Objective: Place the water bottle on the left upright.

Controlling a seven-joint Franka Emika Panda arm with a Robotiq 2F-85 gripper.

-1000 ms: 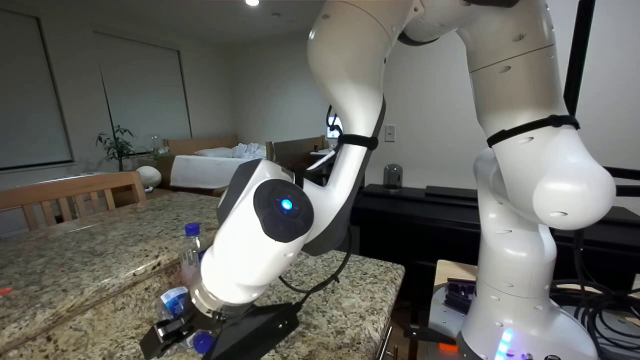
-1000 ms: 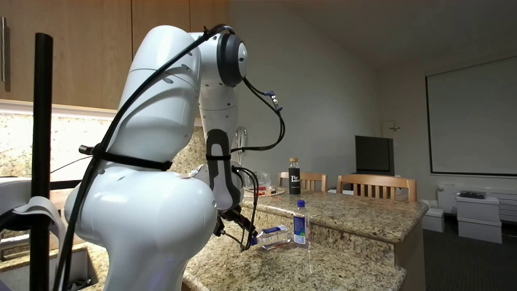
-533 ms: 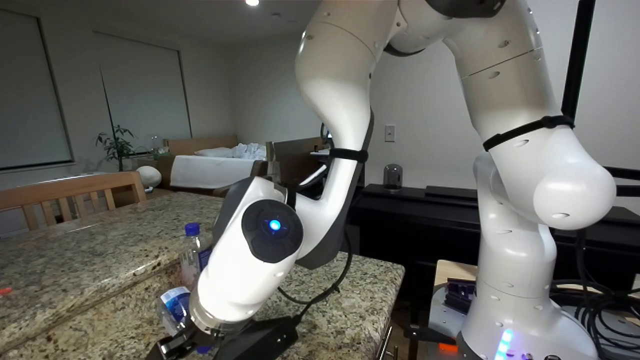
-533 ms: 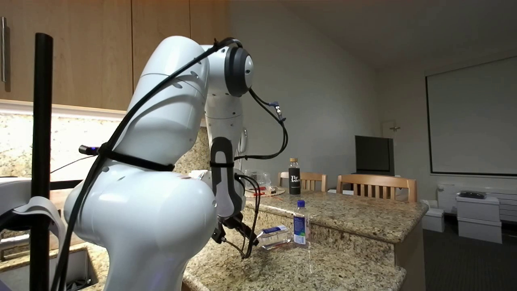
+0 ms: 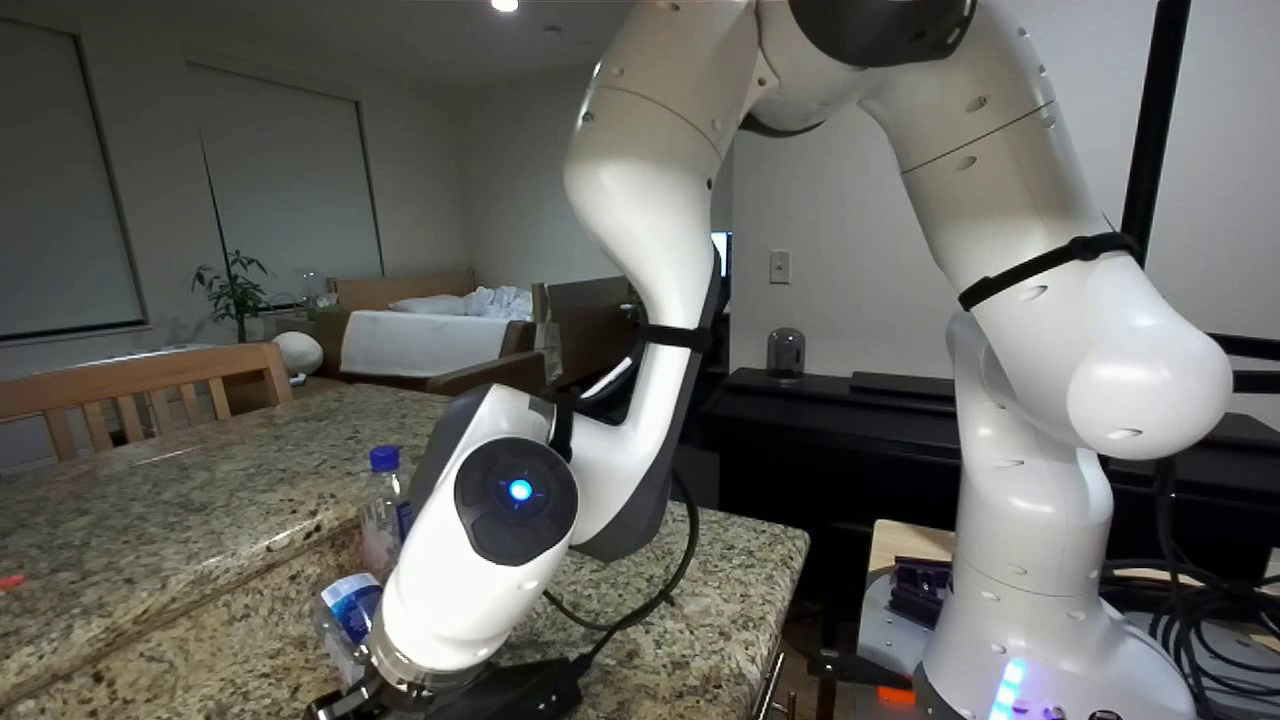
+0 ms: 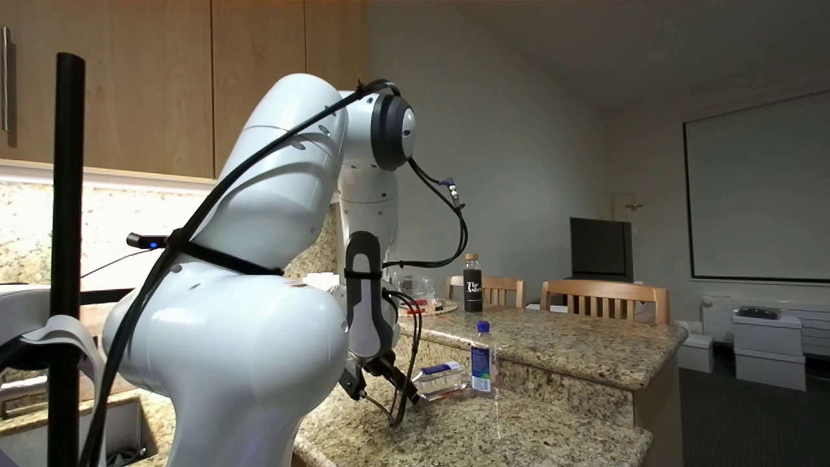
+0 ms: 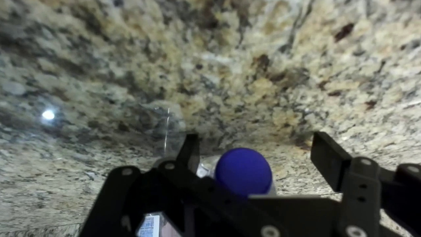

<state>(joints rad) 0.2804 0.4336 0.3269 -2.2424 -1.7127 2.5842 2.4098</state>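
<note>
In an exterior view a lamp shines at top over dim walls; in an exterior view the backsplash glares at left; in the wrist view the blurred counter glints left.

The arm is glossy white and rounded, with dark grey trim, black straps and black cables. A blue light glows in a dark disc. The gripper is black, with silvery screws.
</note>
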